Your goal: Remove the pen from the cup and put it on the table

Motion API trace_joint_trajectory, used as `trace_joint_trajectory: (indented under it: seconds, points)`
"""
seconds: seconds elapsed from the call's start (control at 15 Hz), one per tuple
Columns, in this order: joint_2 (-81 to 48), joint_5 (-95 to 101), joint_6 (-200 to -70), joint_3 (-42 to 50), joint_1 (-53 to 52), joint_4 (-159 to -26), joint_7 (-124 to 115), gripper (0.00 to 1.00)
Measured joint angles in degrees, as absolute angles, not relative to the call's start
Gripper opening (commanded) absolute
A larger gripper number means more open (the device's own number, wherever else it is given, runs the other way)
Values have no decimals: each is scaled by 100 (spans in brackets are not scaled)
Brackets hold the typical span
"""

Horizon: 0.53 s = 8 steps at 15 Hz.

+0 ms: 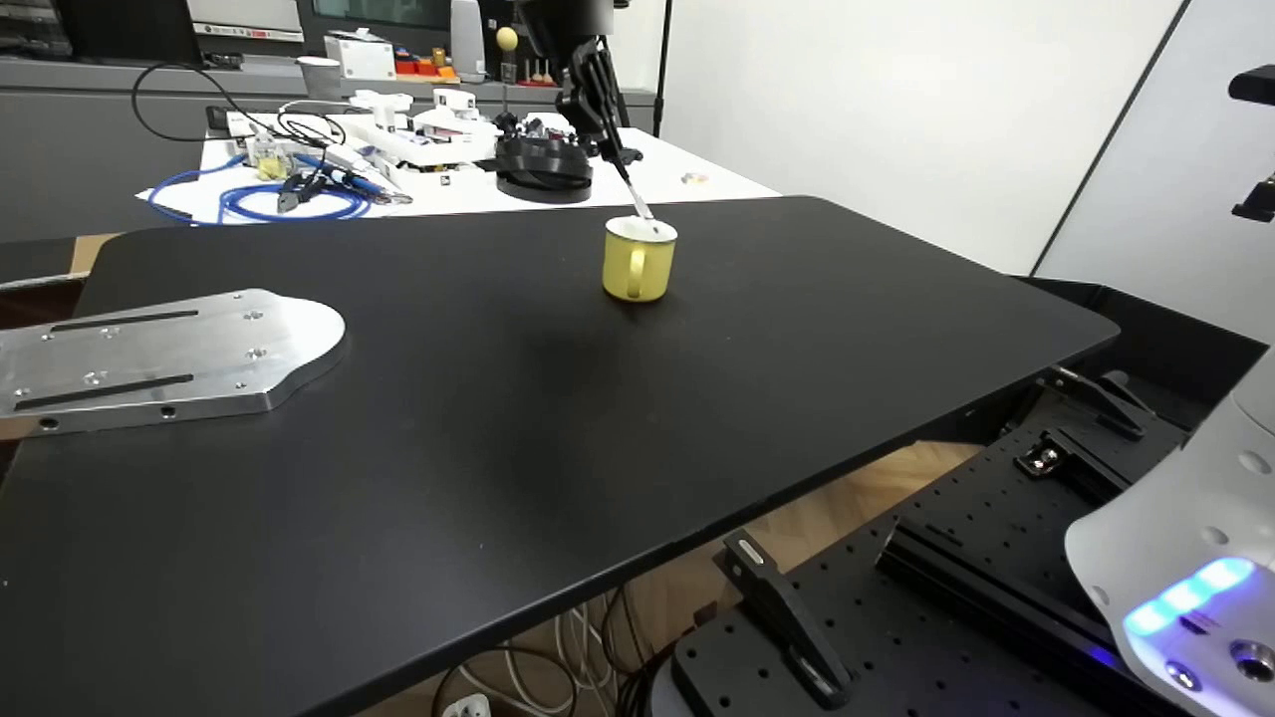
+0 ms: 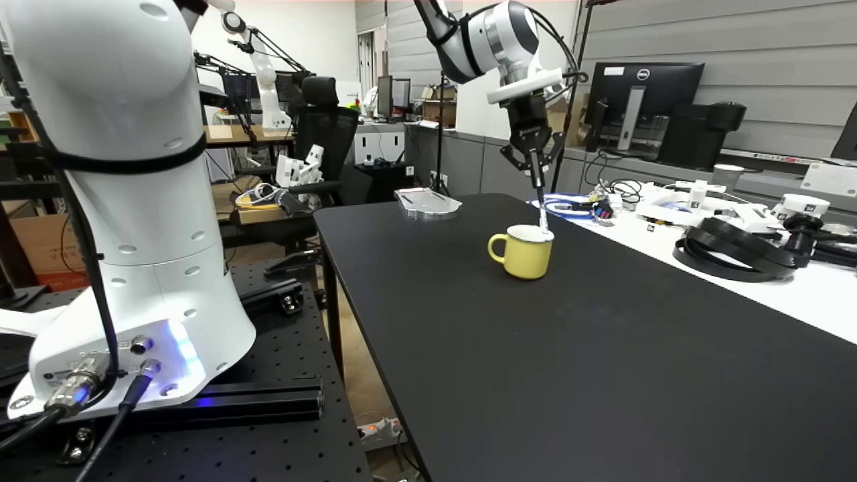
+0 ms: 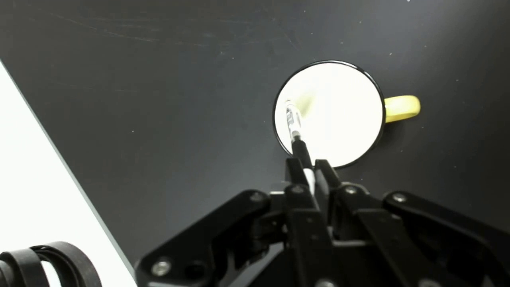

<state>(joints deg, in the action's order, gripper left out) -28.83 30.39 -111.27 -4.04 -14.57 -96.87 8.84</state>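
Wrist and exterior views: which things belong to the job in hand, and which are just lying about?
Job: gripper; pen; yellow cup; black table.
Lying about: metal plate; black coiled band; blue cable.

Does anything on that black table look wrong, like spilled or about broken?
One thing: in an exterior view the metal plate seems to jut past the edge of the black table, rather than lying fully on it. I see no spill or damage; the yellow cup stands upright, and the gripper holds the pen.
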Motion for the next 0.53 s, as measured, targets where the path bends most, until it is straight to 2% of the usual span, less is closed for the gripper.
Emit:
trace_joint_trajectory:
  seconds: [0.53]
  points:
    - [-2478, 2922, -10232, -321, -1172, -9679, 911, 3]
